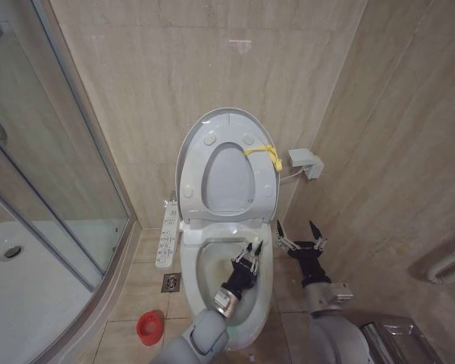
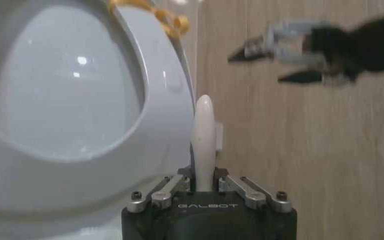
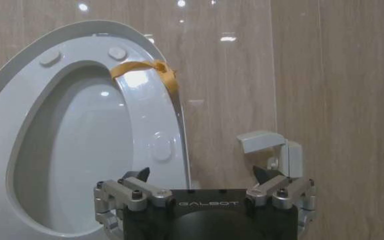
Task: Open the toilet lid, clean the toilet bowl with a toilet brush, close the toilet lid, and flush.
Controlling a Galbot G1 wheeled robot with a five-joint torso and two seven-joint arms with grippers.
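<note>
Over the stained toilet bowl point(image 1: 212, 262), the left claw point(image 1: 248, 255) pinches the toilet brush point(image 2: 204, 140); the right claw point(image 1: 302, 233) hangs spread.

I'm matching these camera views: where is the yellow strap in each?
Head view: strap on the raised seat ring's right side.
Left wrist view: on the ring's rim, beyond the left gripper's brush.
Right wrist view: on the rim, beyond the open right gripper.
Shared landmark: the seat ring.
</note>
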